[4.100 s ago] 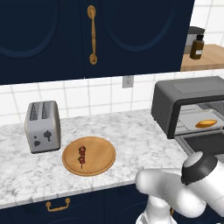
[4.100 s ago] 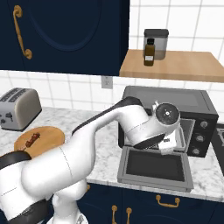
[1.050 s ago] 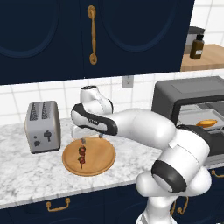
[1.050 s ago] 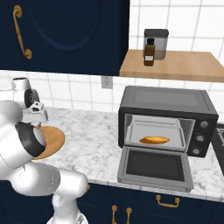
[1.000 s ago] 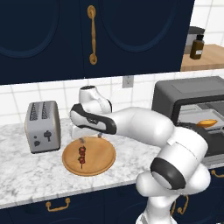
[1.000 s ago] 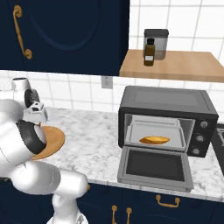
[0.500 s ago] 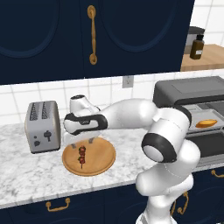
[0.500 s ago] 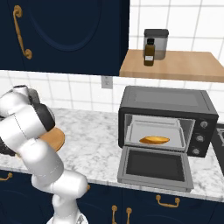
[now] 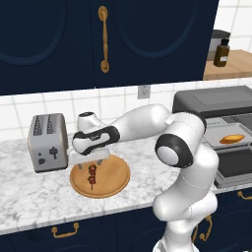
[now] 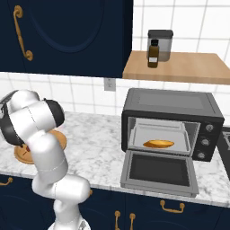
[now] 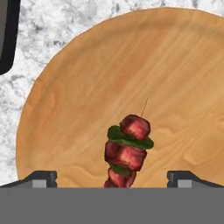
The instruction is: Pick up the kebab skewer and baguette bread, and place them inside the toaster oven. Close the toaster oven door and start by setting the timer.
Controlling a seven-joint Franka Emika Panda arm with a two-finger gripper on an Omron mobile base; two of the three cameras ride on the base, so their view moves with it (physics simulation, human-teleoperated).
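we see the claw (image 9: 88,160) hanging just above the round wooden plate (image 9: 115,172) on the marble tabletop (image 9: 29,197), its two dark fingertips (image 11: 41,178) spread wide and holding nothing. the kebab skewer (image 11: 127,151) lies flat on the plate directly beneath the claw, between the two tips and apart from both. in the hand view its chunks of dark red meat and green sit low and near the middle of the gap, somewhat nearer the tip on that view's right, and the bare stick end runs up and away from the claw. the long axis of the skewer thus crosses the line that joins the two tips at close to a right angle, so we judge that a straight descent would bring the tips down on either side of the chunks. in the left base view the skewer (image 9: 92,175) lies a little below and in front of the claw, and the silver toaster (image 9: 47,142) stands just beside it, on its far side from the oven. the baguette bread (image 10: 158,143) already rests on the rack inside the toaster oven (image 10: 173,110), well off to the claw's other side, and the toaster oven door (image 10: 157,170) hangs open and flat. we judge the skewer pick to be the step in hand.
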